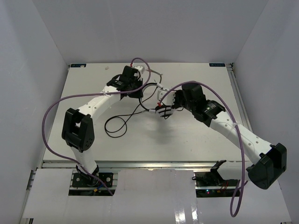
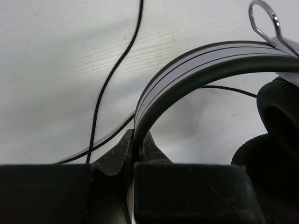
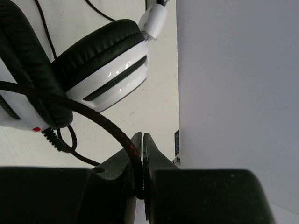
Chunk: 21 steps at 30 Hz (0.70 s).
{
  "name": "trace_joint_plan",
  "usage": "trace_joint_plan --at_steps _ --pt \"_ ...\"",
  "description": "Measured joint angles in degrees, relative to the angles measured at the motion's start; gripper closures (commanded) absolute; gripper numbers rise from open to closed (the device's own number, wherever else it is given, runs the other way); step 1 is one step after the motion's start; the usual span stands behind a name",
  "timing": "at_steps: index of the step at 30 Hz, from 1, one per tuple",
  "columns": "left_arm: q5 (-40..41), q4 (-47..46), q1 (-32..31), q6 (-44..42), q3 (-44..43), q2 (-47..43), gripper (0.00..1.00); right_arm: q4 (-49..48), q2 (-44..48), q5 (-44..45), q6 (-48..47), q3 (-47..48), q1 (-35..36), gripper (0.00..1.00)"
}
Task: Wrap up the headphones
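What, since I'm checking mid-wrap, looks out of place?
Nothing looks damaged or spilled. The only untidy thing is the cord, which trails in a slack loop over the table, unwrapped. The left gripper is shut on the headband, and the right gripper is shut on the cord.

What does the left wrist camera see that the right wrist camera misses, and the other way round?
Only left wrist: the left gripper shut on the curved grey-and-black headband, plus a chrome wire loop. Only right wrist: the right gripper shut on the thin black braided cord, a white plastic ear-cup shell, a pale wall. Both: the black-and-white headphones, their cord, the white table.
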<state>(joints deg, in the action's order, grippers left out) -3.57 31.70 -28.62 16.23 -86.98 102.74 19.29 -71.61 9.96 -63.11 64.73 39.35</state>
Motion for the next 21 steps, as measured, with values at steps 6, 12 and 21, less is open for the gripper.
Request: trace_joint_plan --at_steps 6,12,21 --pt "-6.6 -0.2 0.0 -4.8 0.4 -1.2 1.0 1.5 -0.2 -6.6 -0.5 -0.1 -1.2 0.9" --pt "-12.1 -0.2 -0.5 -6.1 1.4 -1.2 1.0 3.9 -2.8 -14.8 1.1 5.9 -1.4 0.92" --pt "-18.2 -3.8 -2.4 -3.8 5.0 -1.1 1.0 1.8 -4.9 -16.2 4.1 5.3 -3.5 0.92"
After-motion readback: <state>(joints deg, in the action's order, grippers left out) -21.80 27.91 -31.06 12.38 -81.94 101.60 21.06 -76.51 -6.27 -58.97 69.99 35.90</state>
